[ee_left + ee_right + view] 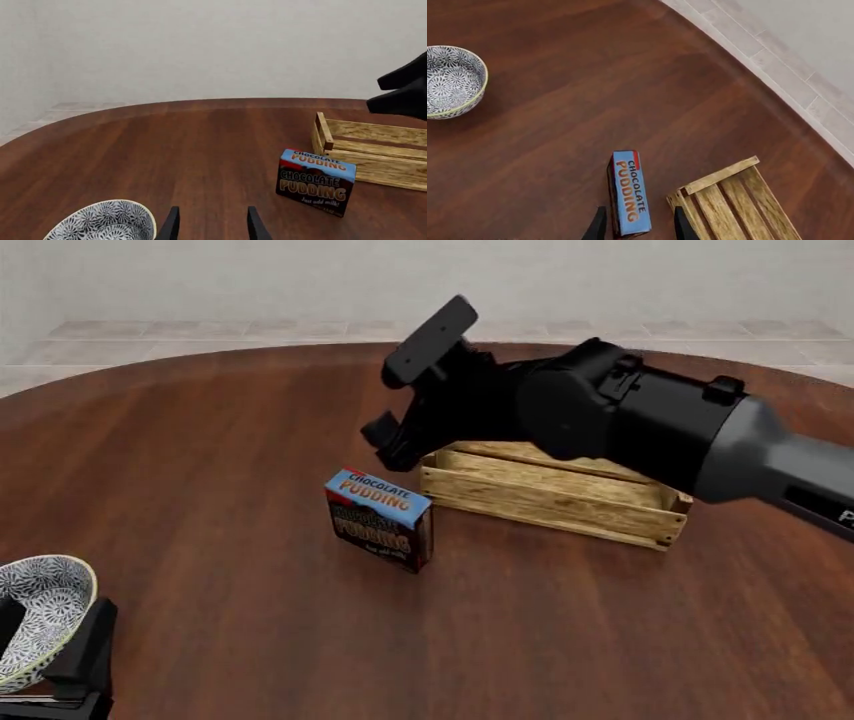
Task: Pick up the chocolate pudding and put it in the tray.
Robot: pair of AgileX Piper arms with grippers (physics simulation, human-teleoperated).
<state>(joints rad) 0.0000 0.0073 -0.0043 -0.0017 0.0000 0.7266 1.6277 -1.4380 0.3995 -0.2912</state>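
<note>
The chocolate pudding [380, 518] stands upright on the wooden table just left of the tray [554, 495], a light slatted crate. In the right wrist view the pudding's blue top [629, 197] lies between my right gripper's open fingers [599, 225], with the tray [734, 205] beside it. My right gripper [387, 447] hovers above the pudding, open and empty. My left gripper [212, 227] is open and empty, low at the near left. From there the pudding [315, 181] and the tray [373, 152] stand farther off to one side.
A white bowl with dark pattern [40, 625] sits at the near left edge, next to my left arm [80, 665]; it also shows in the left wrist view [107, 222] and the right wrist view [452, 80]. The right arm [641, 420] reaches over the tray.
</note>
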